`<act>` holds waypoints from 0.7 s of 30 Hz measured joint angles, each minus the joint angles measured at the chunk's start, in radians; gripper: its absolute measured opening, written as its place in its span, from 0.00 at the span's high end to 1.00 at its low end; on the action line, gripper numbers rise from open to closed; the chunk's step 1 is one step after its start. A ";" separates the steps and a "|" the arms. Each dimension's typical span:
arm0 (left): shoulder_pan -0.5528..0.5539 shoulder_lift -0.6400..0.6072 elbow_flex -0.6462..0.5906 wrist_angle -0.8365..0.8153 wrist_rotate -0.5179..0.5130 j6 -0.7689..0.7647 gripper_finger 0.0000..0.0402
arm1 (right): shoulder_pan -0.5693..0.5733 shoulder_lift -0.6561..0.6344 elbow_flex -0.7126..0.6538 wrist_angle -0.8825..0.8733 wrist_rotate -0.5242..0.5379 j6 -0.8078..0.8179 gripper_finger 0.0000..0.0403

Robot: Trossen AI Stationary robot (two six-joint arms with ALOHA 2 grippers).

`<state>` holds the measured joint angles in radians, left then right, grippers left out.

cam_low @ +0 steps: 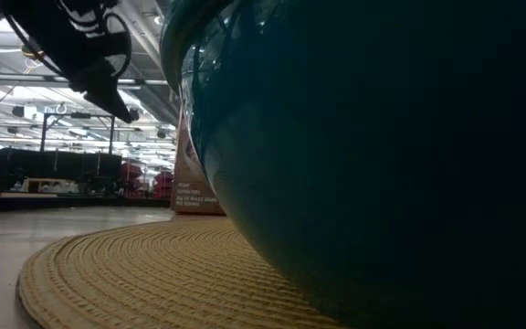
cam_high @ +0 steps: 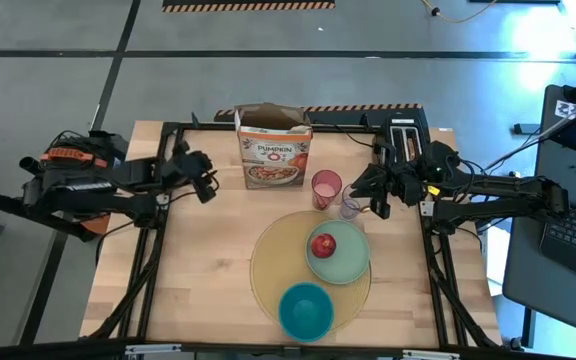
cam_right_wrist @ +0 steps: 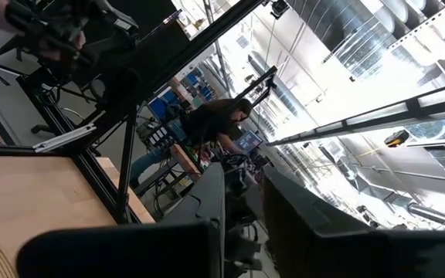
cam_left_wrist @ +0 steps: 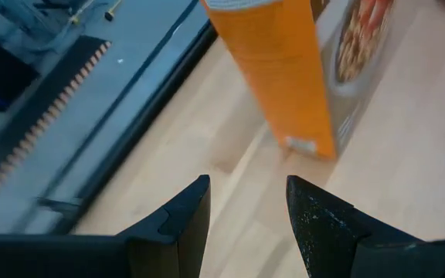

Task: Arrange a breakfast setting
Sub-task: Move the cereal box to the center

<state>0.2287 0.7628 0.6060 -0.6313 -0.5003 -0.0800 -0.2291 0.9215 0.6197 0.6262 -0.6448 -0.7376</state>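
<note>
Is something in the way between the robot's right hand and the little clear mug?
Nothing visible is. In the high view the right hand is just beside the clear mug, with no bare table showing between them. The pink cup stands on the mug's other side, out of the way.

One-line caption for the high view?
Apple on green plate, blue bowl on yellow placemat; cereal box behind.

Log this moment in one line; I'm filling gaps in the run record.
placemat: plate with apple, bowl | left pincer: open, by cereal box | right pincer: beside clear mug
</note>
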 joint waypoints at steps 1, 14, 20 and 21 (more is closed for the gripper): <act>0.000 0.003 -0.014 0.029 0.012 -0.040 0.60 | 0.000 0.000 0.000 0.000 0.001 0.000 0.86; 0.076 0.056 -0.086 0.072 0.246 -0.165 0.45 | 0.000 0.000 0.000 0.000 0.009 0.000 0.86; 0.108 0.164 -0.087 0.155 0.203 -0.162 0.18 | 0.000 0.000 0.000 0.005 0.009 0.000 0.86; 0.113 0.181 -0.086 0.169 0.204 -0.170 0.13 | 0.000 0.000 0.000 0.006 0.009 0.000 0.86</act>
<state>0.3415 0.9436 0.5197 -0.4625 -0.2965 -0.2502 -0.2291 0.9215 0.6197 0.6319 -0.6361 -0.7380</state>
